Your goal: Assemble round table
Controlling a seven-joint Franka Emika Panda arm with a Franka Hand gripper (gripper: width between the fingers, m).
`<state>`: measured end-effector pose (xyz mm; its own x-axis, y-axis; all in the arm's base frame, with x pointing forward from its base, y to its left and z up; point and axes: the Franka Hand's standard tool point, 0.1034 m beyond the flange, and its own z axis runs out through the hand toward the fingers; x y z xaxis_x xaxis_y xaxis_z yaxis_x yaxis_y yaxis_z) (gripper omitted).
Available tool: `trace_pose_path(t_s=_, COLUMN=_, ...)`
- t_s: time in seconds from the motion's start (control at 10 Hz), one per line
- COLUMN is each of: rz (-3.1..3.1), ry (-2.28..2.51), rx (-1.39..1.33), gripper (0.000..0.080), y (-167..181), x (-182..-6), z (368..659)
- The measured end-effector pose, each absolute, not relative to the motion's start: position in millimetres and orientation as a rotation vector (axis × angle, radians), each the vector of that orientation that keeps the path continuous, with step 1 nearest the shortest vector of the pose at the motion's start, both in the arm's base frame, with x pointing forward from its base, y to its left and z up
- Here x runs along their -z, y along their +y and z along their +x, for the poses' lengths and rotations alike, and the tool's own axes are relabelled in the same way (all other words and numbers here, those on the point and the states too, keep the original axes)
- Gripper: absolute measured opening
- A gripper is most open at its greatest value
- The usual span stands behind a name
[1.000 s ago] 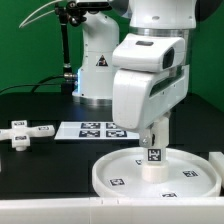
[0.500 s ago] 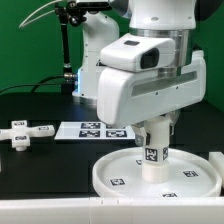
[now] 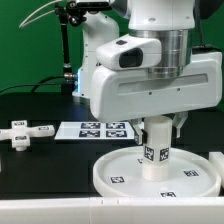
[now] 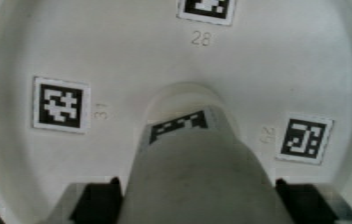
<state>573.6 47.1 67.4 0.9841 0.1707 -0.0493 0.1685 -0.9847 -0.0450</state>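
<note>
The large rimmed round disc [image 3: 110,172] lies flat on the black table at the front right of the exterior view. The short cylindrical leg [image 3: 154,160] stands upright at its centre, tag facing the camera. My gripper [image 3: 158,132] reaches straight down and is shut on the leg's upper part. In the wrist view the leg [image 4: 199,160] runs down between my two dark fingers [image 4: 102,198] to the disc's tagged floor [image 4: 137,60]. The cross-shaped foot [image 3: 22,131], white with tags, lies loose on the table at the exterior view's left.
The marker board [image 3: 95,129] lies flat behind the disc. The robot base [image 3: 95,70] and a black stand [image 3: 68,50] are at the back. A white block [image 3: 216,160] shows at the exterior view's right edge.
My hand has turned about its upright axis over the leg, its wide body swinging towards the exterior view's left. The leg stays upright at the disc's centre.
</note>
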Motion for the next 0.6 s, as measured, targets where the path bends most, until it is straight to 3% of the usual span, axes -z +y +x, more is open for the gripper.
trace_pose_path(t_s=0.6, rz=-2.983, ry=0.624, rx=-0.123, gripper=0.0412, y=43.7, x=-66.3, z=571.6)
